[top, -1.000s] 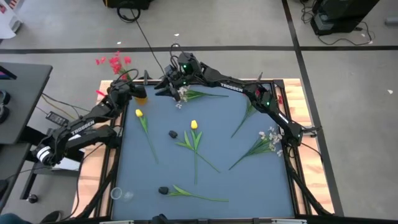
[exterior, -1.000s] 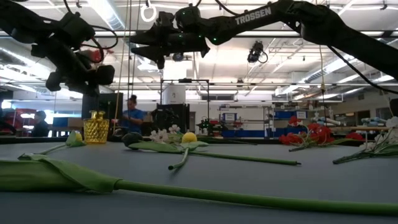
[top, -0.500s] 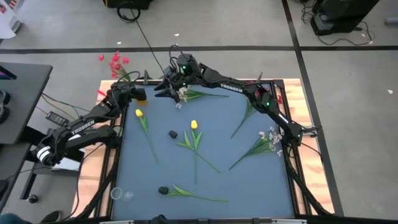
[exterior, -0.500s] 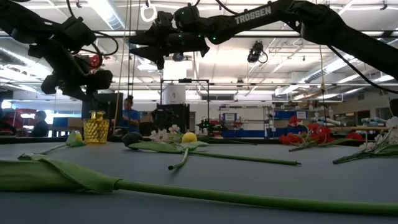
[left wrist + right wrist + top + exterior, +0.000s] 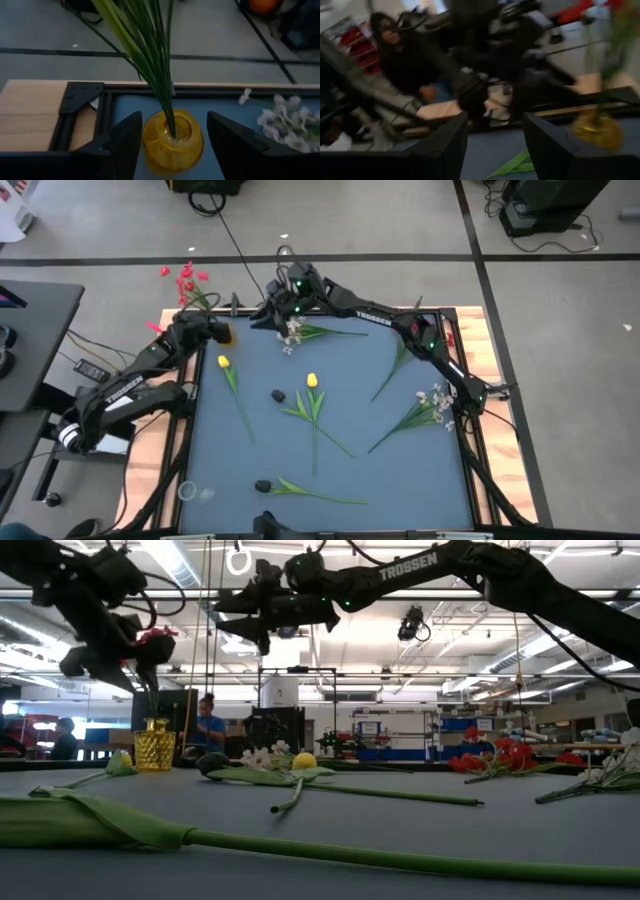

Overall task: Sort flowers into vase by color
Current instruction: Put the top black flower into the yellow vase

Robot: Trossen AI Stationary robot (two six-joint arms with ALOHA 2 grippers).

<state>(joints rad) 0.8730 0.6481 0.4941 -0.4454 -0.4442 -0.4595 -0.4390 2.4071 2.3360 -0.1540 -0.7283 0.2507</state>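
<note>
A yellow glass vase (image 5: 172, 142) stands at the table's far left corner, with the red flower's green stems (image 5: 150, 55) in it and the red blossoms (image 5: 185, 280) leaning out past the table's edge. My left gripper (image 5: 173, 119) is open, one finger on either side of the vase, clear of the stems. My right gripper (image 5: 260, 319) hovers open with nothing between its fingers, above the table's far edge, just left of a white spray (image 5: 292, 334). Two yellow tulips (image 5: 223, 362) (image 5: 312, 380) lie on the blue mat.
Another white spray (image 5: 435, 400) and a red flower (image 5: 448, 338) lie at the right. A long green stem (image 5: 310, 493) lies near the front edge. A small dark piece (image 5: 278, 395) sits mid-table. People (image 5: 208, 725) are in the room behind the table.
My left gripper has opened and let go of the red flower's stems, which stay standing in the vase. It has not risen or drawn back from the vase.
</note>
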